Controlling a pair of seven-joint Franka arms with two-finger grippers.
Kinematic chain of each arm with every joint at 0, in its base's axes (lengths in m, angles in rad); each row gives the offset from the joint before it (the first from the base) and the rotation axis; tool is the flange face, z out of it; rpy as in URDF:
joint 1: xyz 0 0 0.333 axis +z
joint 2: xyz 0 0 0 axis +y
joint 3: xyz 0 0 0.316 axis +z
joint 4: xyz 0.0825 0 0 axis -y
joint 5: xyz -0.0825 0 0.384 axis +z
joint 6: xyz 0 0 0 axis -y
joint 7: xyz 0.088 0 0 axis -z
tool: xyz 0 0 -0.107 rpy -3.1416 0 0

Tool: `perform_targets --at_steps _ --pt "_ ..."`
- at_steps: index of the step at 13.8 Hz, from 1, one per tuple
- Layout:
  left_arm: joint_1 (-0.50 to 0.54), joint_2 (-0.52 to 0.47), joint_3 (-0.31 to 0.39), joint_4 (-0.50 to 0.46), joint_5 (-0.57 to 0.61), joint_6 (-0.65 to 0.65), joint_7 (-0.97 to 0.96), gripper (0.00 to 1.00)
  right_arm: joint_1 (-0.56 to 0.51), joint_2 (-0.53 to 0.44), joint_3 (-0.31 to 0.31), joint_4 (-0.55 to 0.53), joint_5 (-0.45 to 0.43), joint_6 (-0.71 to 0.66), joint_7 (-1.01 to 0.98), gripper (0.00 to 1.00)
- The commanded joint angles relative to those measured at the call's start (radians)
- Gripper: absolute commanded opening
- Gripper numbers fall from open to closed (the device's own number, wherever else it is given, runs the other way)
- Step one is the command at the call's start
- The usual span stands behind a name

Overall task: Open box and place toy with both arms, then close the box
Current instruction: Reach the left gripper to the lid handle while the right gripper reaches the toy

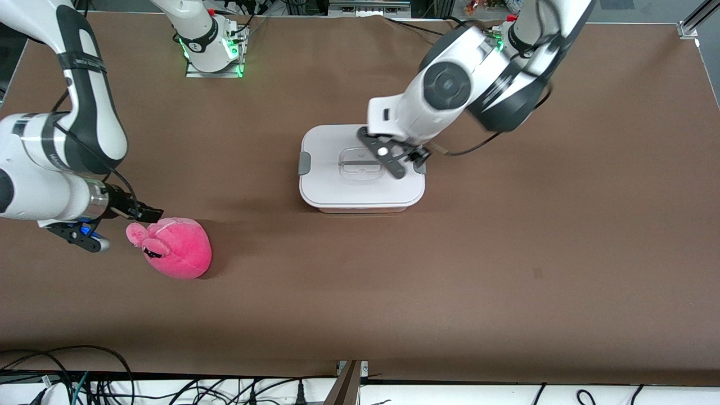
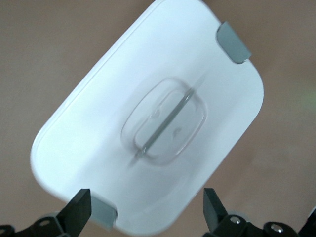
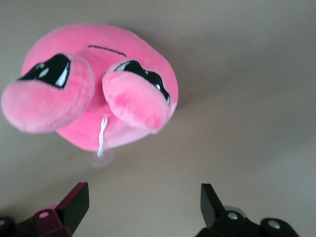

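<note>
The box [image 1: 360, 194] stands mid-table with its white lid [image 2: 98, 123] on, the recessed handle [image 2: 165, 121] in the lid's centre and a grey clip [image 1: 304, 163] at each short end. My left gripper [image 1: 419, 154] hovers open over the box's end toward the left arm. In the left wrist view the left gripper [image 2: 146, 207] spans the lid's edge, one fingertip [image 2: 81, 205] beside a clip [image 2: 103, 212]. The pink plush toy [image 1: 174, 247] lies toward the right arm's end, nearer the front camera than the box. My right gripper [image 1: 147, 214] is open just beside it, with nothing between its fingers [image 3: 76, 197].
A white string with a small clear suction cup [image 3: 101, 158] hangs from the toy [image 3: 94, 94]. The two arm bases [image 1: 214, 50] stand along the table's back edge. Cables [image 1: 84, 382] lie below the table's front edge.
</note>
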Motion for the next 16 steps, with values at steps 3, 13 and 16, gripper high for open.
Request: perform_targets --at_steps 3,13,16 --pt "-0.033 0.06 0.002 0.054 0.029 0.053 0.295 1.0 0.009 -0.003 0.003 -0.058 0.013 0.128 0.057 1.0" --pt "-0.124 0.092 0.004 0.022 0.194 0.114 0.384 0.89 0.032 0.055 0.001 -0.116 0.004 0.367 0.063 1.0" --pt "-0.116 0.118 0.007 0.023 0.194 0.148 0.438 0.71 0.03 0.066 0.0 -0.114 -0.004 0.384 0.058 0.38"
